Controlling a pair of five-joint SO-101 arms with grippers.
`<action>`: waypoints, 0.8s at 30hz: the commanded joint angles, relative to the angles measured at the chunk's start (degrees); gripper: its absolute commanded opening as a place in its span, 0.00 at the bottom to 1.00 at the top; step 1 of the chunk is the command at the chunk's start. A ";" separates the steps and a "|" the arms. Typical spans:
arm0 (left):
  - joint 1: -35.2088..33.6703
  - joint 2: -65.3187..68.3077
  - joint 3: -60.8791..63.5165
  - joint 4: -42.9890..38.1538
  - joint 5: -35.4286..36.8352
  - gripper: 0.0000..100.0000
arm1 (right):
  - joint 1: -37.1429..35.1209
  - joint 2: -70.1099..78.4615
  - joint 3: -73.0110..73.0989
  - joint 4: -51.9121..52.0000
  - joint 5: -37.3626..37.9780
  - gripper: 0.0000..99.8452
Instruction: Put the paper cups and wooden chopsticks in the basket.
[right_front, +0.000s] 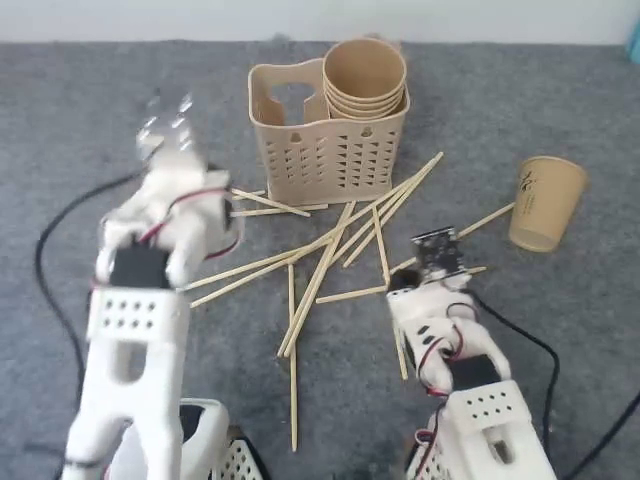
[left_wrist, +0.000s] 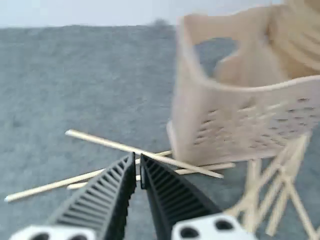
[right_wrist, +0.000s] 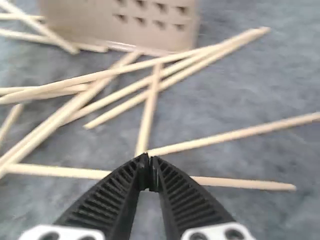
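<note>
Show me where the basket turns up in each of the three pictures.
High view: the basket stands at the far middle of the table, paper cups stacked in its right end.
Left wrist view: the basket rises close beyond the left gripper.
Right wrist view: the basket's lower wall shows beyond the right gripper, past scattered chopsticks.
Shared landmark: chopsticks lying against its perforated front wall.

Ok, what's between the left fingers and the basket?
Loose chopsticks: they cross just beyond the left fingers and reach the basket's foot, in the left wrist view.
</note>
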 joint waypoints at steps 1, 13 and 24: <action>-7.21 -10.11 20.09 -16.26 -1.14 0.01 | 4.18 -1.27 -8.79 7.60 0.26 0.01; -11.43 1.14 30.29 -20.22 -13.71 0.02 | 23.08 -0.31 -34.81 28.18 0.53 0.01; -11.87 13.27 22.55 -20.04 -13.80 0.02 | 33.27 36.44 -70.15 40.75 0.70 0.01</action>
